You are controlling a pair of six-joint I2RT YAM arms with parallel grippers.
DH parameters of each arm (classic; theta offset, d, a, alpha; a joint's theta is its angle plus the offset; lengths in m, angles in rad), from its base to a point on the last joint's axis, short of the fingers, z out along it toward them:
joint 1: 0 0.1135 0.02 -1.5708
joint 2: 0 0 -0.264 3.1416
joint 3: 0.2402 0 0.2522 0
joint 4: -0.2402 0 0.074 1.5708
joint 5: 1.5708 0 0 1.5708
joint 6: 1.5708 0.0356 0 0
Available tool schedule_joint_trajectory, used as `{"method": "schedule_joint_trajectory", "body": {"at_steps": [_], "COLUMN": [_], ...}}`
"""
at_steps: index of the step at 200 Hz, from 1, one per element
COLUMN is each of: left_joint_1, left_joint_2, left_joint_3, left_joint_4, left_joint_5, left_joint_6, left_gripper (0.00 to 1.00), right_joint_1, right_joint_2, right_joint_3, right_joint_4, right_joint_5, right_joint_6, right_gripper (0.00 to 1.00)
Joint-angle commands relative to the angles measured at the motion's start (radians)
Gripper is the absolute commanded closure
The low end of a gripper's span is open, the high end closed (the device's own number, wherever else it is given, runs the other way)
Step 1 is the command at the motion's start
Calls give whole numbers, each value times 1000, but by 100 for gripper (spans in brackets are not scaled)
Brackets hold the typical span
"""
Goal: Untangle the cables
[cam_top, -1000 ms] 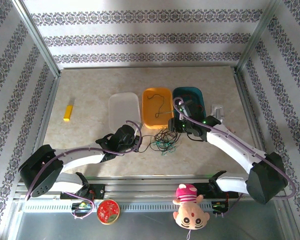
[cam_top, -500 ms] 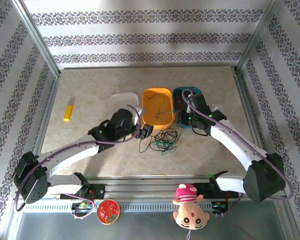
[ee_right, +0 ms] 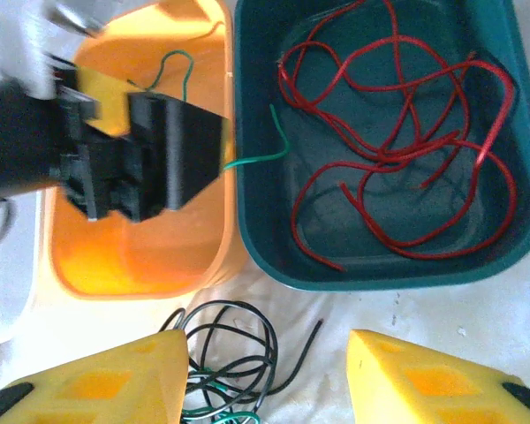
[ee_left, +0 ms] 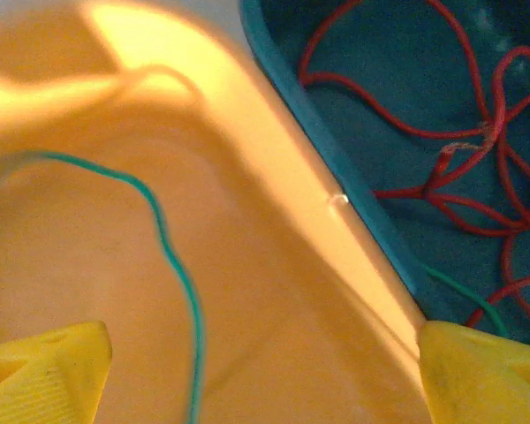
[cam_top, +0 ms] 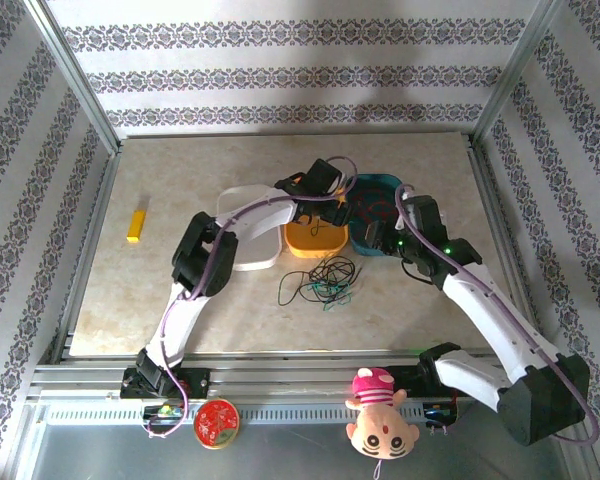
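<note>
Over the orange bin (ee_left: 79, 265) the left gripper (ee_left: 265, 362) spreads its jaws wide above a loose green cable (ee_left: 170, 256), red cables (ee_right: 389, 157) fill the teal bin (ee_right: 380, 278), so colours seem sorted, and the half-open, empty right gripper (ee_right: 267, 375) hangs by the tangle (cam_top: 325, 283) on the table (cam_top: 208, 310).

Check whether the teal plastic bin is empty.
Not empty: the teal plastic bin holds looping thin red wires, plus part of a thin green wire.
</note>
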Motion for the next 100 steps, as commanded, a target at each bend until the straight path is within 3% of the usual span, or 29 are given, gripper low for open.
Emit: {"method": "schedule_joint_trajectory", "body": {"at_steps": [1,33,84,100], "left_joint_1": [18,30,30,30], "left_joint_2": [16,17,8,10], "left_joint_3": [77,44,-8,-8], "left_joint_4": [-172,-106,-76,-82], "left_joint_5": [-85,-29,1,7], "left_joint_6": [-34,-61,-57,-60], "left_gripper": [17,25,58,62], "right_joint_1": [-13,-22,-26,-26], "right_joint_2": [-41,-68,-70,-68], "right_joint_3": [-29,-48,-50,-46], "right_joint_4": [-41,-56,-54,-54], "right_joint_5": [-2,-2,-9,-8], "right_joint_6": [6,-1,-1,-3], "right_gripper": [50,50,50,50]}}
